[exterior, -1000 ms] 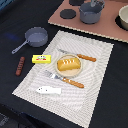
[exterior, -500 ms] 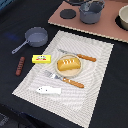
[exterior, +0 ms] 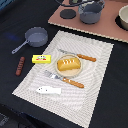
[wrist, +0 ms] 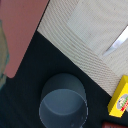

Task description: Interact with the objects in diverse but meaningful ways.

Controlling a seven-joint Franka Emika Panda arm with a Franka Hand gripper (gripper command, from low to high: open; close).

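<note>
1. No change from a second ago or half a second ago in the exterior view: every item lies where it lay.
2. One golden bread loaf on a pale round plate, mid placemat.
3. One orange-handled knife just beyond the loaf; one orange-handled fork just on its near side. Both lie on the mat, handles toward the exterior view's right.
4. One yellow butter block at the mat's left edge; seen also in the wrist view.
5. One white fish at the mat's near left corner.
6. One red-brown sausage on the dark worktop, left of the butter, apart from it.
7. One grey saucepan, upright, far left of the mat, handle pointing near-left; wrist view looks down into it.
8. Far side: one pink board carrying a grey pot and a dark round burner.
9. End effector: out of both views; aperture and load cannot be told.
</note>
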